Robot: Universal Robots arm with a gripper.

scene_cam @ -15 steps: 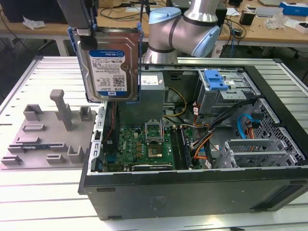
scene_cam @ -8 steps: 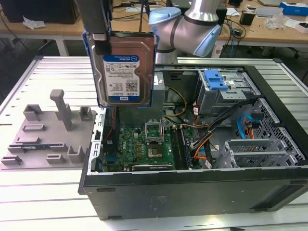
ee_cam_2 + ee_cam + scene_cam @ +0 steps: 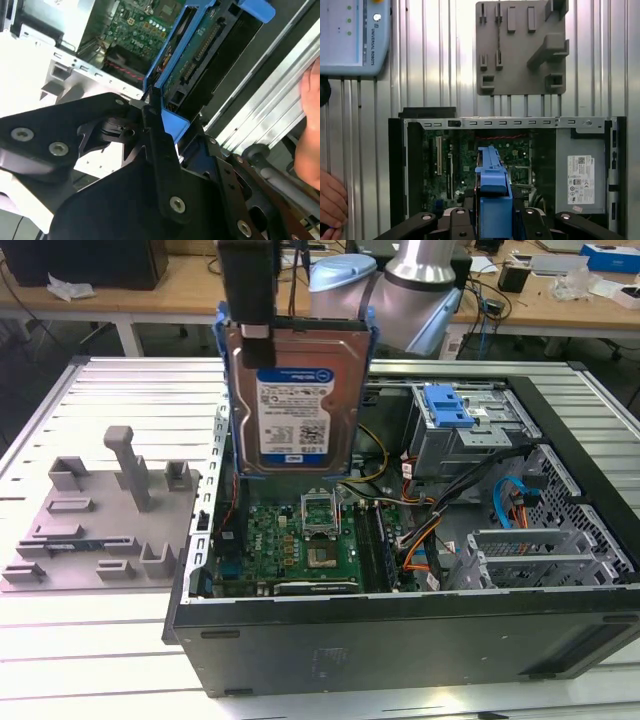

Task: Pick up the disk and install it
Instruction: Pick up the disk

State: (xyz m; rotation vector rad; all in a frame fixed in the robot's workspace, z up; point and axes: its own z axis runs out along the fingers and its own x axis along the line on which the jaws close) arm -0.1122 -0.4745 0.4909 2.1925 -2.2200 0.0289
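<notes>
One open computer case (image 3: 400,640) sits nearest on the desk (image 3: 80,660), its green motherboard (image 3: 300,540) exposed, a grey fixture plate (image 3: 100,510) beside it at the exterior view's left. Above the case the disk (image 3: 295,405) hangs upright in its blue frame, the hand (image 3: 252,332) gripping its upper edge.

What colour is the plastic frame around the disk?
Bright blue. The frame around the disk shows best in the first wrist view.

disk (image 3: 292,390) above case (image 3: 400,635), jig (image 3: 100,530) beside — on table (image 3: 100,665)
</notes>
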